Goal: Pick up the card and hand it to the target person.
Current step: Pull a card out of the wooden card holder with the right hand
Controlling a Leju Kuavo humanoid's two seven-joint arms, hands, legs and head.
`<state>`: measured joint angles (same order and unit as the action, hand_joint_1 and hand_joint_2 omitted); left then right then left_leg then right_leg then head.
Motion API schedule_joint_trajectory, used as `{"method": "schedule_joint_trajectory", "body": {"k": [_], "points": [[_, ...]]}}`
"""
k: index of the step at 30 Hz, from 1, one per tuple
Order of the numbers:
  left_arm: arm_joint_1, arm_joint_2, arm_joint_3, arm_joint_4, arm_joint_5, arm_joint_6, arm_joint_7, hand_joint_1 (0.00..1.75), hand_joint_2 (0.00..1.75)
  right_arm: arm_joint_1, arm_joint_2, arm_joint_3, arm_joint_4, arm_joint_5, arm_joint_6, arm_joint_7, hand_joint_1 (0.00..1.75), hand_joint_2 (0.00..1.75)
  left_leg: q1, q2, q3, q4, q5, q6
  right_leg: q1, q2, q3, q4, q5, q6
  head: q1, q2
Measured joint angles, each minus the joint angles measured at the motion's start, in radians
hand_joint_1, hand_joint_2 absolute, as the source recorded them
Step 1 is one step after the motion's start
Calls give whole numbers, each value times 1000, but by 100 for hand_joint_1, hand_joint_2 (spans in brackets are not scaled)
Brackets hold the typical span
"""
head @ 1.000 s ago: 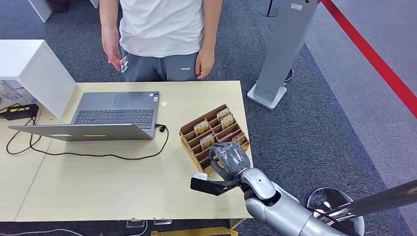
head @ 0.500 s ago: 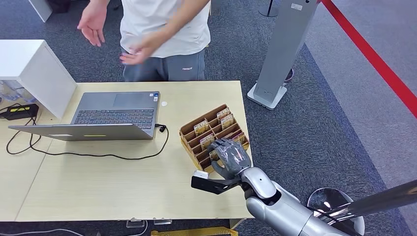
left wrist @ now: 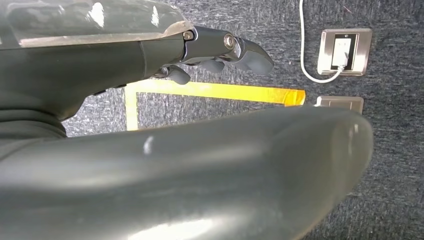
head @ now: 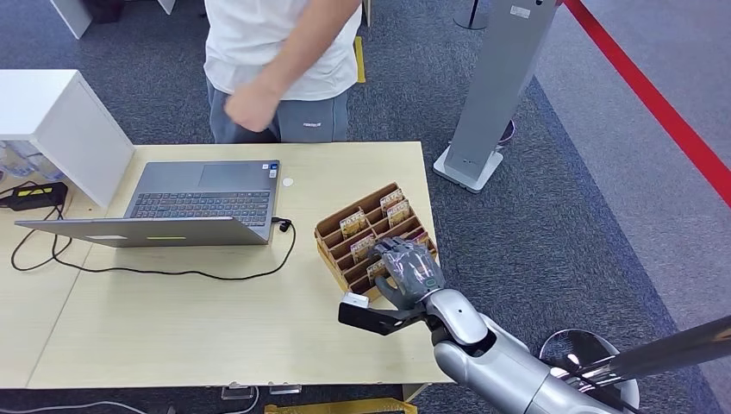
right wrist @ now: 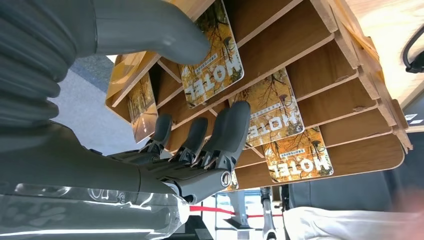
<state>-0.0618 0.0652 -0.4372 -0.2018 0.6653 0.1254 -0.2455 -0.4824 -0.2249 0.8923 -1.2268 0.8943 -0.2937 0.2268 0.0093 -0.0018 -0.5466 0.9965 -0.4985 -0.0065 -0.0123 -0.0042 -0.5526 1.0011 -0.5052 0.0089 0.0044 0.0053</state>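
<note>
- A pale wooden surface [head: 198,319] is seen across the lower left of the head view, with grey carpet around it.
- A person [head: 280,52] in a white shirt and grey trousers is seen standing at the far edge of the surface, one arm bent across the body.
- An open grey laptop [head: 185,207] is placed on the surface towards its far left part, with a black cable [head: 172,272] trailing from it.
- A wooden card rack [head: 366,237] with slanted compartments is set near the right edge of the surface.
- The right hand [head: 407,274] is held over the near end of the rack; in the right wrist view its fingers [right wrist: 230,132] are extended into the compartments with the thumb spread apart from them, and nothing is seen gripped.
- The left hand [left wrist: 220,50] is seen hanging above carpet; its fingers are extended open with nothing in them.
- A card [right wrist: 212,60] printed "HOTEL" is lodged in a rack compartment, just beside the thumb tip; whether it is touched cannot be told.
- Further cards [right wrist: 274,107] of the same print are held in neighbouring compartments.
</note>
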Motion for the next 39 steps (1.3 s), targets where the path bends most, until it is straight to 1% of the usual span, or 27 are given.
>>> {"method": "schedule_joint_trajectory", "body": {"k": [4, 6, 7, 10, 13, 20, 21, 26, 28, 31, 39], "points": [[0, 0, 0, 0, 3, -1, -5, 0, 0, -1, -4, 0, 1, -3, 0, 0, 117, 175, 0, 0, 0, 0, 0, 0, 0, 0, 0, 0, 0, 0, 0, 0], [0, 0, 0, 0, 6, -2, -7, 0, 0, -3, -4, 0, 3, -5, -1, -2, 119, 175, 0, 0, 0, 0, 0, 0, 0, 0, 0, 0, 0, 0, 0, 0], [0, 0, 0, 0, 8, -2, -7, 0, 0, -4, -4, 0, 4, -6, -2, -3, 115, 175, 0, 0, 0, 0, 0, 0, 0, 0, 0, 0, 0, 0, 0, 0], [0, 0, 0, 0, 11, -2, -8, 0, 0, -4, -4, 0, 7, -8, -3, -8, 113, 175, 0, 0, 0, 0, 0, 0, 0, 0, 0, 0, 0, 0, 0, 0], [0, 0, 0, 0, 15, -3, -10, 0, 0, -4, -4, -1, 9, -9, -5, -12, 116, 175, 0, 0, 0, 0, 0, 0, 0, 0, 0, 0, 0, 0, 0, 0], [0, 0, 0, 0, 19, -7, -17, 0, 0, -4, -4, -1, 13, -12, -6, -19, 146, 175, 0, 0, 0, 0, 0, 0, 0, 0, 0, 0, 0, 0, 0, 0], [0, 0, 0, 0, 19, -10, -19, 0, 0, -4, -4, -1, 13, -11, -6, -20, 148, 175, 0, 0, 0, 0, 0, 0, 0, 0, 0, 0, 0, 0, 0, 0], [0, 2, -1, 0, 17, -31, -46, 0, 0, -4, -4, -1, 14, -5, -6, -22, 150, 175, 0, 0, 0, 0, 0, 0, 0, 0, 0, 0, 0, 0, 0, 0], [0, 3, -1, 0, 18, -32, -61, 0, 0, -4, -4, -2, 14, -4, -6, -23, 146, 175, 0, 0, 0, 0, 0, 0, 0, 0, 0, 0, 0, 0, 0, 0], [0, 5, -1, 0, 23, -33, -78, 0, 0, -4, -4, -3, 14, -4, -6, -23, 145, 175, 0, 0, 1, 0, 0, 0, 0, 0, 0, 0, 0, 0, 0, 0], [0, 5, -1, 0, 49, -54, -92, 0, 0, -4, -4, -7, 14, -2, -7, -27, 145, 175, 0, 0, 0, 0, 0, 0, 0, 0, 0, 0, 0, 0, 0, 0]]}}
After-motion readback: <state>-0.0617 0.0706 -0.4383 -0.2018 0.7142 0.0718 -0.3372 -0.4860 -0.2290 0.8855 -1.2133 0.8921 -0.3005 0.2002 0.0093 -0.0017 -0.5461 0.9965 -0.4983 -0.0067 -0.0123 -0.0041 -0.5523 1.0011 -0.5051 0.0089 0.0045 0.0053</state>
